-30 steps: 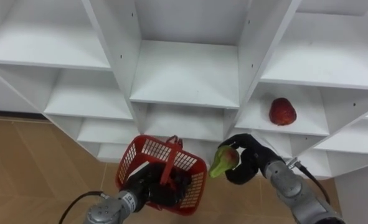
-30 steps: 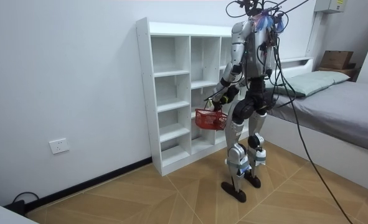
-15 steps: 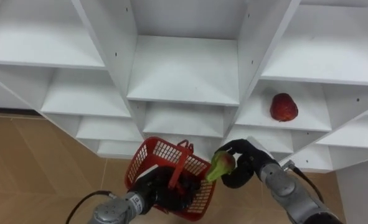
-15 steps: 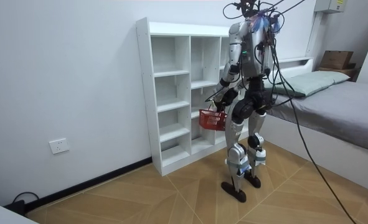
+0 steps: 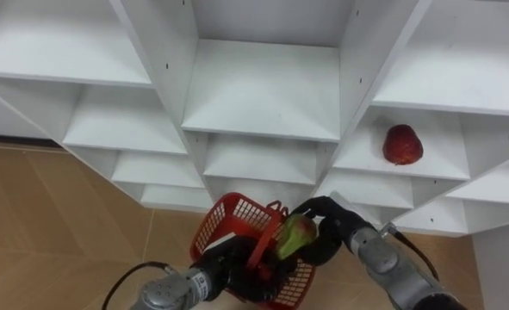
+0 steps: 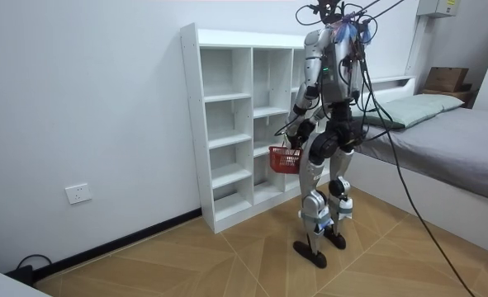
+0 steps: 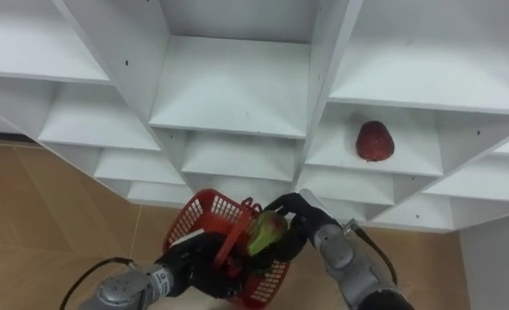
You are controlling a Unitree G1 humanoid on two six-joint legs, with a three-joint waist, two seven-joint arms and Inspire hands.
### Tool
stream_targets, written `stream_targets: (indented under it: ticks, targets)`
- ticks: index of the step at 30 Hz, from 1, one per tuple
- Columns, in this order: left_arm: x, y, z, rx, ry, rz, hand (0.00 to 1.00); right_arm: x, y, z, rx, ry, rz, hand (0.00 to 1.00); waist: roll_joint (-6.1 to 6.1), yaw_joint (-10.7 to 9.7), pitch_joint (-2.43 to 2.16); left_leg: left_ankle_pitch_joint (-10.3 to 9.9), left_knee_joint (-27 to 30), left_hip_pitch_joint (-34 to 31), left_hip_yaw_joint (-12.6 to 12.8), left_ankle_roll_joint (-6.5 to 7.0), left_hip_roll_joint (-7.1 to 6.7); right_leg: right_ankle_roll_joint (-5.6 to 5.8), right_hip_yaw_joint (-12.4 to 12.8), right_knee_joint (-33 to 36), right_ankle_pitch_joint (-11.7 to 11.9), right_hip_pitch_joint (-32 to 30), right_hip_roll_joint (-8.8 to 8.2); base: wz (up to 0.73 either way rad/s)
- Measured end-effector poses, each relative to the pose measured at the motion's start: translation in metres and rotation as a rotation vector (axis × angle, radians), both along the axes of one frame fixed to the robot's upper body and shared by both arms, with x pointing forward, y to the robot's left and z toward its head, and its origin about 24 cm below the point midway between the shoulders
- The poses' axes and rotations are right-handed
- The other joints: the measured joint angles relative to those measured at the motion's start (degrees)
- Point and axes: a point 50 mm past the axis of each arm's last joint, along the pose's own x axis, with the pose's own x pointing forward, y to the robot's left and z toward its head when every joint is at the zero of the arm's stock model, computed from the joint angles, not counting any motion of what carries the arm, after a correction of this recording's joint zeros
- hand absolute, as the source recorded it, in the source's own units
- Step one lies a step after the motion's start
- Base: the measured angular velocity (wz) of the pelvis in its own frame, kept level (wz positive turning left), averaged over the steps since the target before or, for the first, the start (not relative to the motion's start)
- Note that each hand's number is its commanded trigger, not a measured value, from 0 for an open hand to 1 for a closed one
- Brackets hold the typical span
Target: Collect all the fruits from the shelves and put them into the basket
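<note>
Left hand [image 5: 226,269] fingers hidden in basket [image 5: 222,226]; fruit [image 5: 294,237] hides right hand [image 5: 333,226] palm.

Left arm comes in from the lower left, silver forearm angled up and to the right. Left hand [image 5: 231,265] is dark, its fingers curled round the handle of a red basket [image 5: 226,226] and partly hidden behind the mesh.

Right arm comes in from the lower right, elbow bent, forearm running up and left. Right hand [image 5: 330,234] sits just right of the left hand, wrist turned inward, fingers and thumb wrapped round a green-red fruit [image 5: 294,237].

Room view: robot upright, both elbows bent, forearms held forward, hands close together at about hip height.
</note>
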Motion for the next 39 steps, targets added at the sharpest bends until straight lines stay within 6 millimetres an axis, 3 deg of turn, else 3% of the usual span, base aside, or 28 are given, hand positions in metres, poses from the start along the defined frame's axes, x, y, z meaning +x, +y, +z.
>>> stream_targets:
  ticks: [4,8,14,15,16,17,18,27,39]
  targets:
    - [0.0,-0.003,0.0,-0.002,-0.001,-0.011,1.0,0.0,0.001,0.0,0.001,0.001,0.003,1.0,0.55,0.17,0.09,0.0,0.05,0.09,0.13,0.0,0.01,0.0,0.26,0.42,0.0,-0.15,-0.02,-0.01]
    - [0.002,-0.006,0.002,-0.013,-0.008,-0.017,1.0,0.003,0.005,0.002,0.002,-0.009,0.019,1.0,0.57,1.47,0.1,0.05,0.06,-0.08,1.49,0.08,0.06,-0.04,1.73,1.38,-0.04,-1.41,-0.05,-0.18]
    - [0.004,-0.006,0.003,-0.021,-0.01,-0.016,1.0,0.008,0.01,0.007,-0.005,-0.021,0.055,1.0,0.54,1.51,0.1,0.08,0.11,-0.16,1.48,0.13,0.02,-0.06,1.83,1.66,-0.07,-1.64,-0.11,-0.02]
    - [0.004,-0.006,0.003,-0.022,-0.01,-0.016,1.0,0.009,0.01,0.007,-0.004,-0.022,0.057,0.9,0.54,1.5,0.1,0.08,0.12,-0.16,1.48,0.13,0.02,-0.06,1.83,1.7,-0.07,-1.64,-0.11,0.0]
    - [0.004,-0.006,0.003,-0.022,-0.01,-0.016,1.0,0.009,0.011,0.007,-0.003,-0.023,0.058,0.54,0.54,1.5,0.1,0.08,0.12,-0.16,1.48,0.13,0.02,-0.06,1.83,1.71,-0.07,-1.64,-0.11,0.0]
    - [0.004,-0.006,0.004,-0.023,-0.011,-0.017,1.0,0.009,0.011,0.007,-0.001,-0.023,0.061,0.04,0.54,1.49,0.1,0.08,0.12,-0.16,1.48,0.13,0.02,-0.06,1.83,1.72,-0.07,-1.64,-0.12,0.0]
    - [0.004,-0.006,0.004,-0.024,-0.011,-0.018,1.0,0.009,0.012,0.008,0.001,-0.023,0.066,0.0,0.54,1.43,0.1,0.08,0.12,-0.16,1.47,0.13,0.02,-0.06,1.83,1.71,-0.07,-1.64,-0.13,0.0]
    - [0.005,-0.007,0.004,-0.016,-0.013,-0.04,1.0,0.001,0.033,0.005,0.017,-0.005,0.166,0.0,0.47,0.8,0.03,0.09,0.13,-0.18,1.44,0.13,0.04,-0.1,1.72,1.57,-0.1,-1.58,-0.04,0.0]
    - [0.003,-0.005,0.003,-0.01,-0.006,-0.042,1.0,-0.01,0.034,-0.004,0.033,0.043,0.171,0.0,0.68,0.69,-0.13,0.08,0.89,-0.55,1.31,0.13,0.08,-0.12,1.54,1.62,-0.08,-1.47,-0.05,0.0]
